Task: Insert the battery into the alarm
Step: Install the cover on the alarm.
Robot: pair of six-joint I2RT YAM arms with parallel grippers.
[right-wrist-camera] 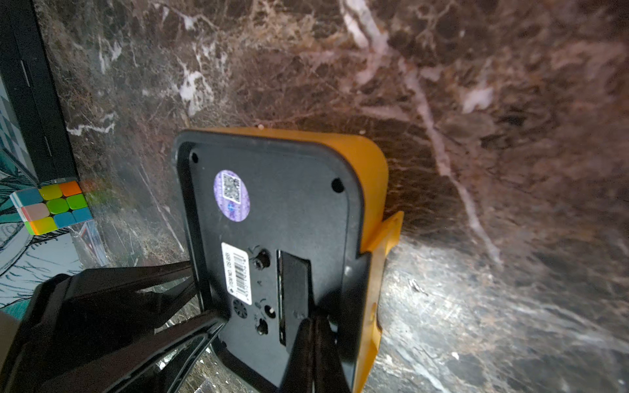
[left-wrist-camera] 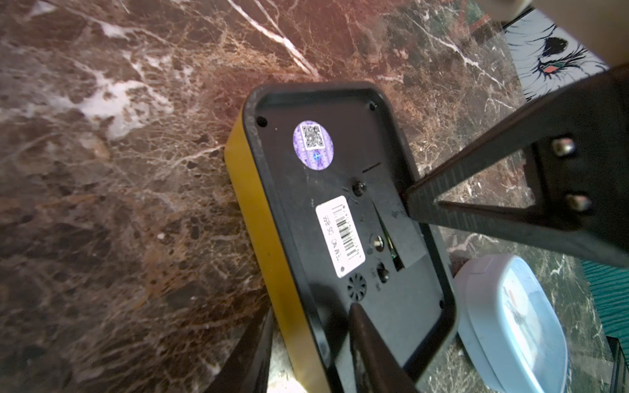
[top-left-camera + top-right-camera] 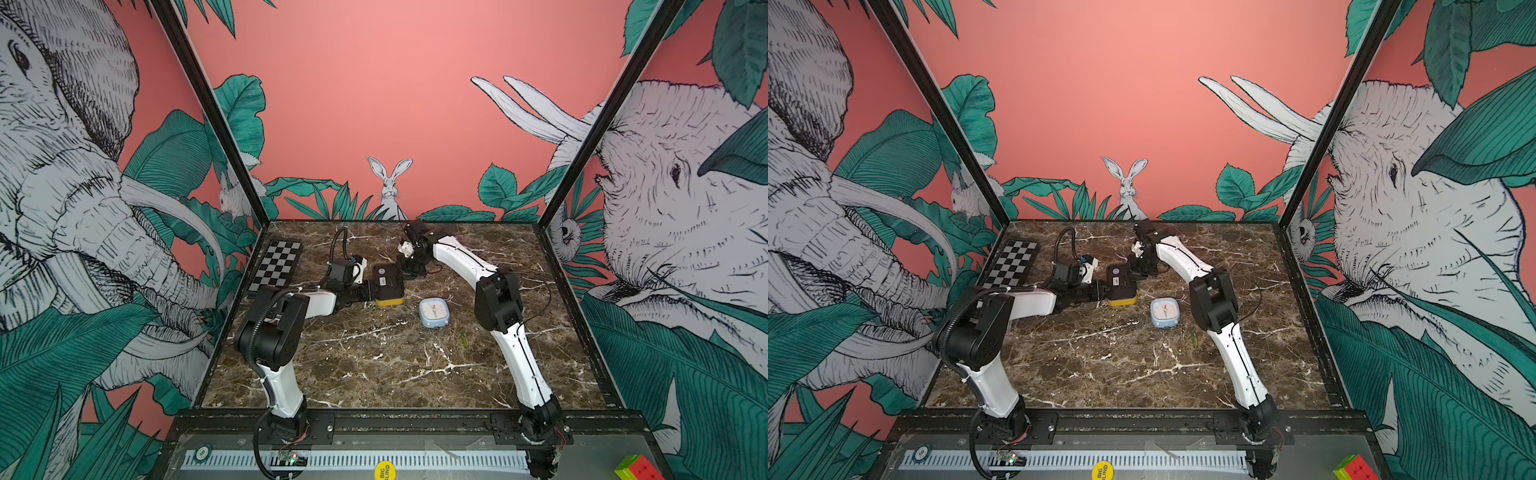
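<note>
1. Nearest me, off the worktop [image 3: 374,365], a coloured cube [image 3: 633,467] sits by the front rail and plays no part
2. On the worktop beside the right arm lies a thin green thing [image 3: 464,340], too small for me to call it the battery; I see no battery in either hand
3. A little farther on, a pale blue clock [image 3: 434,312] lies face up, near the alarm's near end but apart from it, and narrows the room on that side
4. The alarm [image 3: 388,286], a yellow shell with its black back turned up, sits mid-worktop between my two arms, with its long axis running roughly near to far
5. My left hand [image 3: 370,292] clamps the alarm's left long side through its thickness, with one finger [image 2: 369,340] on the black back; I cannot tell whether the alarm rests on the worktop or is lifted
6. My right hand [image 1: 315,321] reaches in from the far side, jaws nearly shut, tips seeming to pinch the battery cover [image 1: 294,289] along the long edge on its own side, so I judge it the nearer hand for the compartment
7. A thin gap [image 2: 391,251] shows beside the cover, so I judge it not yet off
8. Beyond is bare marble, and a chequered board [image 3: 275,266] lies well apart at the far left
</note>
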